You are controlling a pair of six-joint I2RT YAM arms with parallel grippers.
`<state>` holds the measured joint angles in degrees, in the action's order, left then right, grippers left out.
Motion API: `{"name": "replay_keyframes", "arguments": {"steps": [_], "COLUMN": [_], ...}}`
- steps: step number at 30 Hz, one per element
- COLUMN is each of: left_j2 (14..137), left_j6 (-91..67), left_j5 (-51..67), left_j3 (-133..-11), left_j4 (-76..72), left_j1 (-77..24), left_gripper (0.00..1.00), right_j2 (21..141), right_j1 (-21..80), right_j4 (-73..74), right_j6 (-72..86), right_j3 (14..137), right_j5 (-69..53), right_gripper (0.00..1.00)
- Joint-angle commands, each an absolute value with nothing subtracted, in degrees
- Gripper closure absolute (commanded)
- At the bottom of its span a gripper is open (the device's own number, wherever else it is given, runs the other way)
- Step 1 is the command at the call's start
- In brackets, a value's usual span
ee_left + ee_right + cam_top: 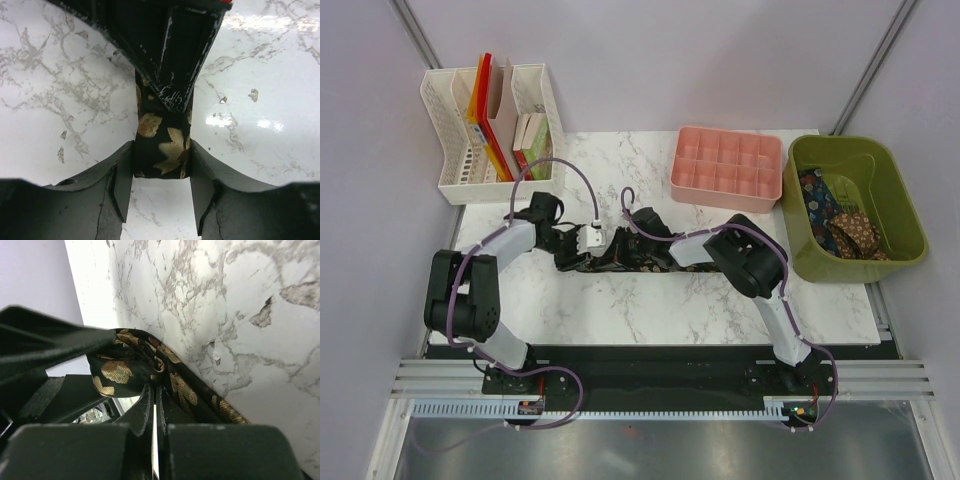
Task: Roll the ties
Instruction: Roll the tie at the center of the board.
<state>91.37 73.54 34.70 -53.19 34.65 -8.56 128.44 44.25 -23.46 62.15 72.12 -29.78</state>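
A dark tie [645, 264] with gold-brown leaves lies stretched across the middle of the marble table [650, 310]. My left gripper [578, 250] is at the tie's left end. In the left wrist view the tie [162, 147] fills the gap of my left gripper [161, 152], and both fingers touch its edges. My right gripper [620, 250] meets it from the right. Its fingers [145, 405] are almost together in the right wrist view, and my right gripper [154, 390] pinches a bunched fold of the tie [120, 371]. More ties [840, 222] lie in the green bin [905, 215].
A pink compartment tray [726, 168] stands at the back centre. A white basket [450, 150] with books and cards stands at the back left. The green bin sits at the table's right edge. The right gripper's black body [165, 50] hangs over the tie in the left wrist view.
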Motion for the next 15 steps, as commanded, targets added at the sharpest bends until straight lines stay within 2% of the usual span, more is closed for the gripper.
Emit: {"name": "replay_keyframes", "arguments": {"steps": [1,5,11,13,15], "left_j2": [90.7,92.02,96.41,97.47,99.05], "left_j6": [74.18,71.9,70.05,69.87,69.96], "left_j5": [37.0,36.39,34.02,32.79,30.77], "left_j3": [-55.63,-56.6,-58.09,-58.18,-58.18], "left_j4": [35.51,35.77,35.6,35.77,36.47], "left_j1": [-11.16,-13.44,-15.82,-16.17,-16.61], "left_gripper": [0.5,0.55,0.56,0.58,0.6], "right_j2": [131.13,131.4,131.13,130.7,130.26], "right_j1": [44.21,44.21,44.21,44.21,44.12], "right_j4": [-21.18,-21.53,-22.15,-22.85,-23.03], "right_j6": [61.96,62.05,62.58,62.84,62.93], "right_j3": [72.16,72.51,72.33,72.25,72.33], "right_j5": [-28.04,-28.3,-28.91,-29.27,-30.32], "right_gripper": [1.0,1.0,1.0,0.97,0.89]}}
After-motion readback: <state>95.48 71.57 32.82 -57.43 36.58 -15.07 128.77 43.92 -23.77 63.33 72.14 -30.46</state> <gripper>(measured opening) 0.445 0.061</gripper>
